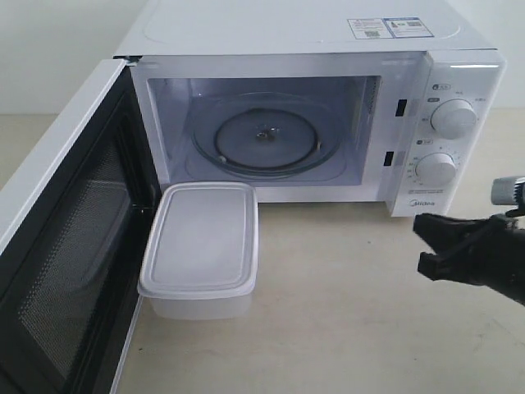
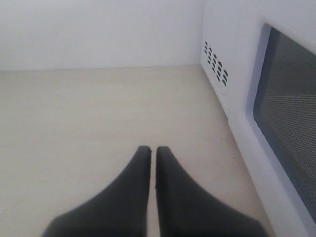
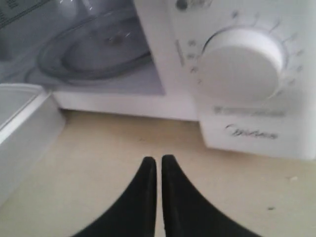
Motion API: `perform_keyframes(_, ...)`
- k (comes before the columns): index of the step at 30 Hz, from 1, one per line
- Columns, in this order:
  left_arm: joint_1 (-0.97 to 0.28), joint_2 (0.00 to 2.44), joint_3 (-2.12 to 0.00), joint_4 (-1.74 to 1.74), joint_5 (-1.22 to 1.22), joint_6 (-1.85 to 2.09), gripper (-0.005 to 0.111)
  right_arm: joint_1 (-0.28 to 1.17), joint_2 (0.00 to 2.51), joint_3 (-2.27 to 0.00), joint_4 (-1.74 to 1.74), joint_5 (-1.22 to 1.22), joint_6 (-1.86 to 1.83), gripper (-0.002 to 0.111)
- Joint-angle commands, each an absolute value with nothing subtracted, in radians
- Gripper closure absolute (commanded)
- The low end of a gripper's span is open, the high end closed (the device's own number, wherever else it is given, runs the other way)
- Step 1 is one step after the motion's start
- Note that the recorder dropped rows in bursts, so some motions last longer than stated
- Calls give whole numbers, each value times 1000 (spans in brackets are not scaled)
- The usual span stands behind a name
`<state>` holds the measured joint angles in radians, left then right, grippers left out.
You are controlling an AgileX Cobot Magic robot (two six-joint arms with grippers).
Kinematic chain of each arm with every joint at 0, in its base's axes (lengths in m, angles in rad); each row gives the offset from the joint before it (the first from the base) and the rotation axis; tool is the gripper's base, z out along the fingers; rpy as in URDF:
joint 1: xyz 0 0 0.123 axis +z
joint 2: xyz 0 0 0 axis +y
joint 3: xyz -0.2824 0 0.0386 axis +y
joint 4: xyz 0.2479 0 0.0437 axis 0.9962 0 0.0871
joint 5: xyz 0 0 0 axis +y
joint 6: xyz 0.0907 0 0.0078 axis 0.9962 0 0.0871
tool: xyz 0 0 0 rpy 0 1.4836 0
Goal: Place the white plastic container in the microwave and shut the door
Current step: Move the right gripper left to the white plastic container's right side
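Nearest, on the left, the door (image 1: 57, 246) is swung wide open. Just beside it, the white plastic container (image 1: 201, 246) is set on the table (image 1: 353, 312), lid on, right in front of the microwave (image 1: 312, 33) and not inside. The right gripper (image 1: 422, 242) is seen on the right, near the lower knob (image 1: 435, 169), fingers pressed together on nothing. The left gripper (image 2: 153, 149) is kept by the door's outer side, fingers pressed together too, nothing held.

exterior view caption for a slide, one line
White plastic container on the table before the open microwave, right gripper empty nearby.
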<state>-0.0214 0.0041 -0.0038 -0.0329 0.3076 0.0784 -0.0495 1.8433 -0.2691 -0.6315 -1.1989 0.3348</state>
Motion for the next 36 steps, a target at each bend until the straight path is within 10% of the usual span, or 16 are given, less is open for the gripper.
perform_keyframes(1,-17,0,0,-37,306,80,102,-49,1950,-375,-940,-1221,553,108)
perform_keyframes(36,-17,0,0,-37,306,80,102,242,1966,-633,-1116,-989,1473,108)
